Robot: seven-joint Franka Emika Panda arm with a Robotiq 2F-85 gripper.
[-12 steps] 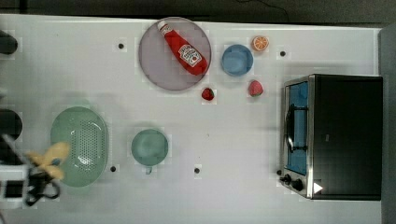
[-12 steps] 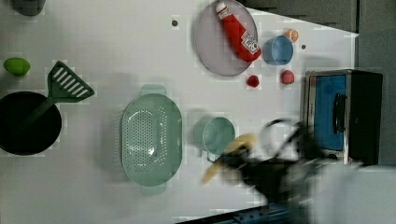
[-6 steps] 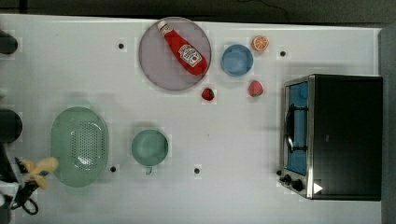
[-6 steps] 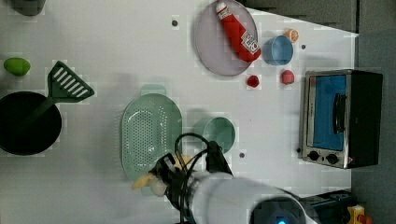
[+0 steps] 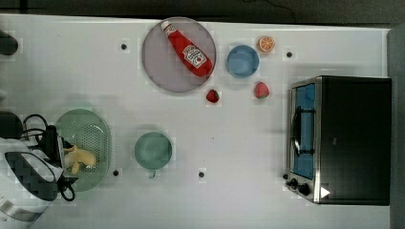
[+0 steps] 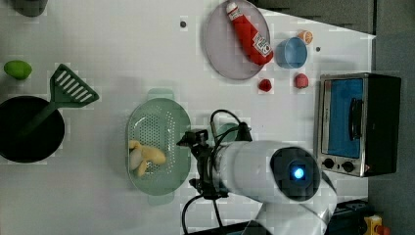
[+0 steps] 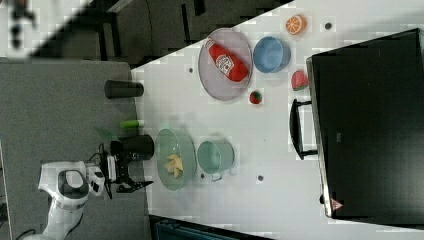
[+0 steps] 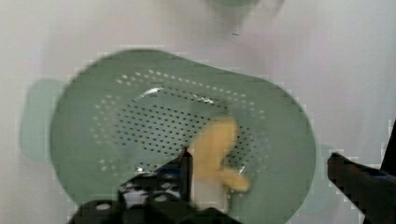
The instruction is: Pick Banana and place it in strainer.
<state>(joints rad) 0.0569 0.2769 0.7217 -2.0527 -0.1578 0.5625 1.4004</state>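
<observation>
The pale-yellow banana [image 5: 81, 158] lies inside the mint-green strainer [image 5: 90, 129], on its perforated bottom. My gripper [image 5: 59, 162] hangs over the strainer's edge at the top view's left, open, with nothing between its fingers. In the left view the banana [image 6: 144, 155] rests in the strainer [image 6: 156, 122], and the gripper [image 6: 193, 161] stands just to the right of it. The wrist view looks down on the banana [image 8: 215, 147] in the strainer [image 8: 140, 107], with the gripper [image 8: 261, 186] spread wide. In the right view the banana [image 7: 174, 164] shows in the strainer [image 7: 167, 142], right of the gripper [image 7: 131, 172].
A teal cup [image 5: 153, 150] stands beside the strainer. Further off are a grey plate [image 5: 162, 67] with a ketchup bottle [image 5: 187, 47], a blue bowl [image 5: 242, 61], an orange slice [image 5: 266, 44], two strawberries and a toaster oven [image 5: 341, 139]. A black pan [image 6: 29, 129] and green spatula [image 6: 71, 90] lie nearby.
The gripper carried the banana over the strainer and opened. The banana has left the fingers and now lies in the strainer.
</observation>
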